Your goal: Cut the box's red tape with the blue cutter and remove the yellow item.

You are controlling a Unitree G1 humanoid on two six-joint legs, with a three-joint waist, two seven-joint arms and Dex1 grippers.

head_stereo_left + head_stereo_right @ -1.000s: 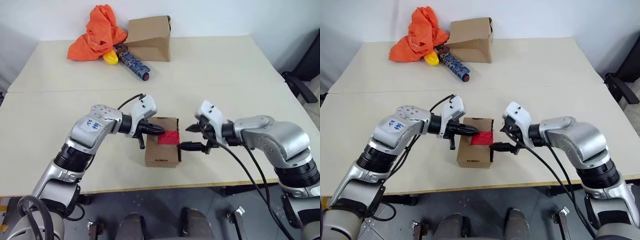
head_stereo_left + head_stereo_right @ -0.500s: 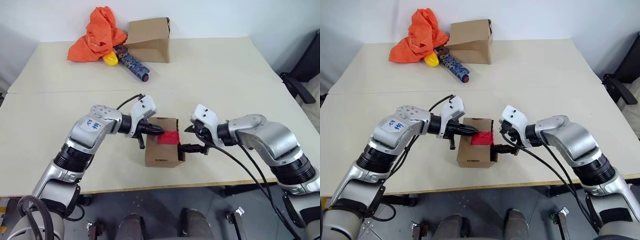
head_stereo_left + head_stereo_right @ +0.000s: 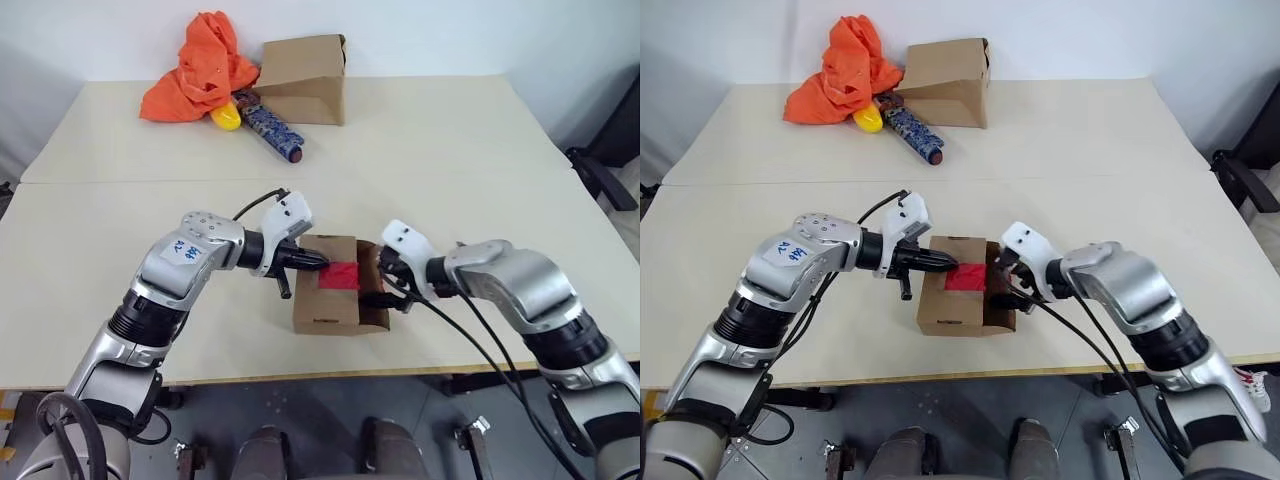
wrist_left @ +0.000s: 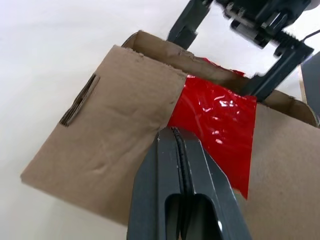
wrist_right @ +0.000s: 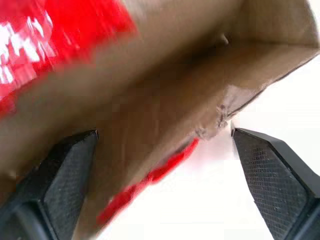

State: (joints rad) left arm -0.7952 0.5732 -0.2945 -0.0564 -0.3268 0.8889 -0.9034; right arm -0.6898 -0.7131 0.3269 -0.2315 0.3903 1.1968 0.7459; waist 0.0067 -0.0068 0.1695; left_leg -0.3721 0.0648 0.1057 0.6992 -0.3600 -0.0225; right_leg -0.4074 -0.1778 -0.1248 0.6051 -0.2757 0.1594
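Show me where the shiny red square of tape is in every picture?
Left eye: red tape on top of the small brown cardboard box.
Right eye: same spot.
Left wrist: beyond the shut left gripper.
Right wrist: blurred in a corner.
Shared landmark: the box.

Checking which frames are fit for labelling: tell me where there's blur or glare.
Right wrist view: the box and red tape are smeared with blur. Left wrist view: sharp, with glare spots on the tape. Head views: evenly lit and clear.

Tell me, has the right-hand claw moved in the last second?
Yes. The right gripper has closed in leftward on the box, its fingers now at the box's opened right flap.
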